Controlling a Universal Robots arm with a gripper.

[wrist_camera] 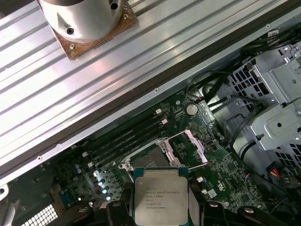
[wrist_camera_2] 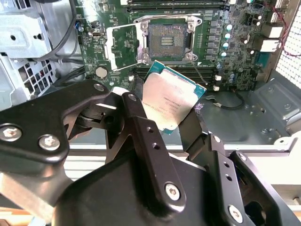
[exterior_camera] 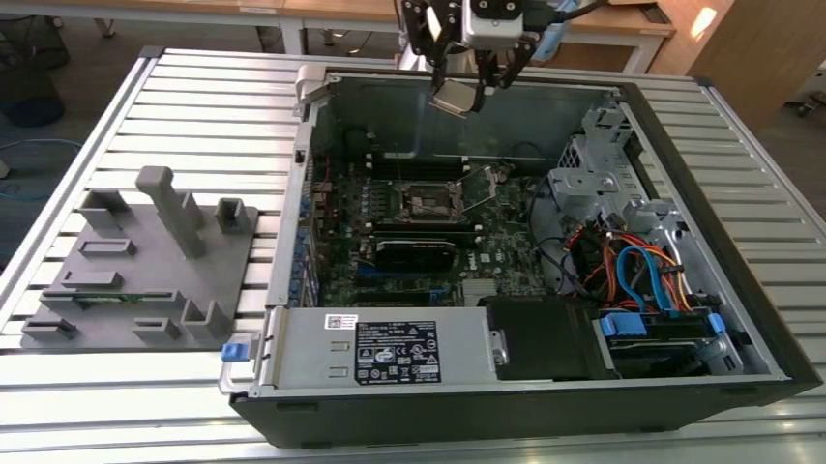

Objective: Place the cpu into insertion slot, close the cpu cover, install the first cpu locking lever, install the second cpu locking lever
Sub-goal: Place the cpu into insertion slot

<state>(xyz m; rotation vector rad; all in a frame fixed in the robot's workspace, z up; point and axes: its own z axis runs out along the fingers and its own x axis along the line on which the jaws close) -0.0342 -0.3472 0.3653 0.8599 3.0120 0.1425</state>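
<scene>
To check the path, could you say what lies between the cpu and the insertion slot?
Long black memory slots lie between cpu and insertion slot, in the second wrist view.

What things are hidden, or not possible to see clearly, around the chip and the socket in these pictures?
1. Underside of the chip: it faces away from the camera in both wrist views.
2. Chip edges where the gripper clamps it: behind the black fingers in the second wrist view.
3. Part of the socket: behind the chip in the first wrist view.
4. Socket pins: too small in the exterior view.
</scene>
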